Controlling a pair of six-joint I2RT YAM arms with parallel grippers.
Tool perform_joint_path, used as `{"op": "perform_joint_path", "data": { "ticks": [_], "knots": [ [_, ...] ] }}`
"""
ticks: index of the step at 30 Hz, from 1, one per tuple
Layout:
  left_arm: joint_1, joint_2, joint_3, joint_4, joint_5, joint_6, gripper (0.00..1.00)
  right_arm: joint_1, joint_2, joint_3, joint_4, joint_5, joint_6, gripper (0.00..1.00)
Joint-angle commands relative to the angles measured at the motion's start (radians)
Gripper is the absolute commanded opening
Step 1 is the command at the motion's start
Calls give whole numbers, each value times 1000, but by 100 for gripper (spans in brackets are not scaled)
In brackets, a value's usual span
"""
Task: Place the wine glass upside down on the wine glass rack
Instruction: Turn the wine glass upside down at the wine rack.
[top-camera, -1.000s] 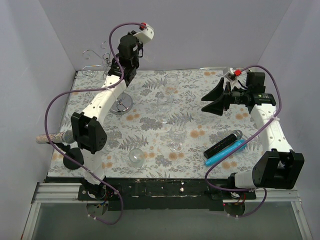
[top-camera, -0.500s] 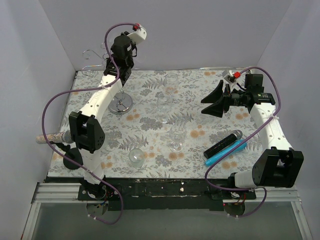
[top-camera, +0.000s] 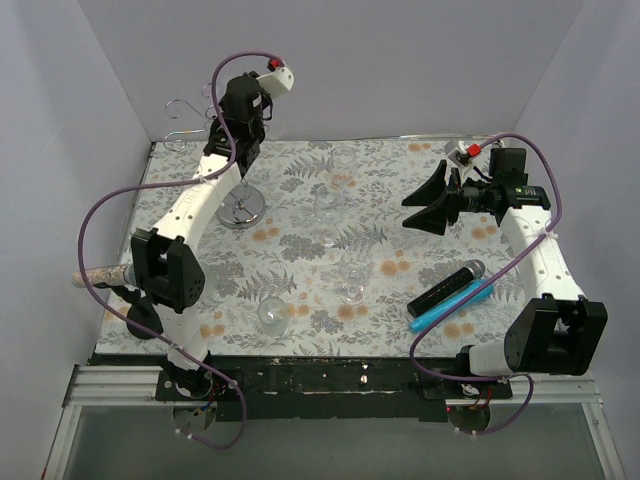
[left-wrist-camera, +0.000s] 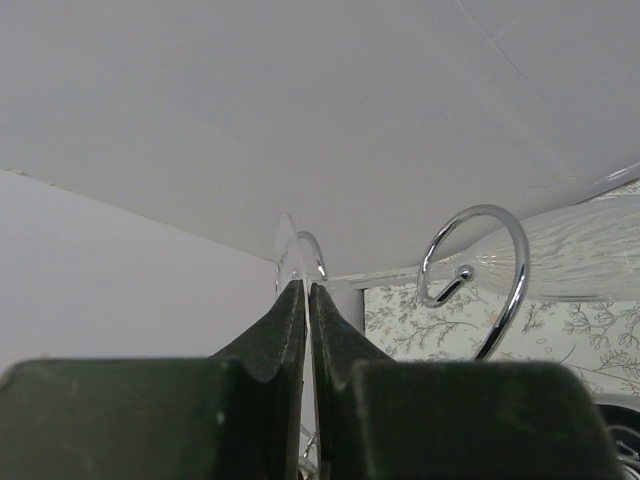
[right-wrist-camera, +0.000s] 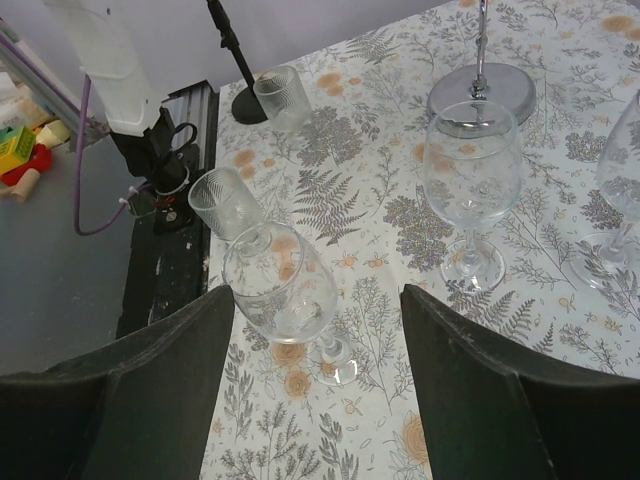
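The wine glass rack stands at the back left, with its round shiny base (top-camera: 243, 208) on the cloth and its curled arms (top-camera: 185, 120) high up. My left gripper (top-camera: 222, 118) is raised beside those arms. In the left wrist view it (left-wrist-camera: 305, 285) is shut on a thin clear edge of the wine glass (left-wrist-camera: 290, 250). A curled rack arm (left-wrist-camera: 462, 272) sits just right of the fingertips, with a ribbed glass bowl (left-wrist-camera: 580, 255) behind it. My right gripper (top-camera: 425, 205) hangs open and empty over the right of the table, and in its own view (right-wrist-camera: 318, 400) it is above a standing wine glass (right-wrist-camera: 280, 290).
Further wine glasses stand mid-table (top-camera: 330, 205) (top-camera: 343, 165) (top-camera: 352, 280), and a ribbed glass (top-camera: 272, 315) stands near the front. A black microphone and a blue stick (top-camera: 450, 292) lie at the right. A mic stand base (top-camera: 145, 318) stands at the front left. Walls close the back and sides.
My left gripper has swung left and slightly toward the front, closer to the rack's curled arms. The right arm has barely moved.
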Motion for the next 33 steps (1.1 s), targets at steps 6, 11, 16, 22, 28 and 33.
{"op": "perform_joint_path", "data": {
  "ticks": [6,11,16,22,28,33],
  "knots": [
    [-5,-145,-24,-72,58,13,0,-3,-11,-2,1,-31,-18,76],
    [-7,-152,-33,-112,94,-2,0,-3,-7,-4,1,-31,-20,76],
    [-20,-142,-16,-138,136,-16,0,-3,-9,-5,1,-28,-21,76],
    [-30,-120,19,-144,179,-44,0,-3,-6,-7,0,-27,-26,76],
    [-30,-79,34,-97,163,-44,0,-3,-1,-4,-12,-27,-38,76],
    [-28,-37,57,-51,140,-38,0,-3,5,-1,-34,-30,-52,76]
  ]
}}
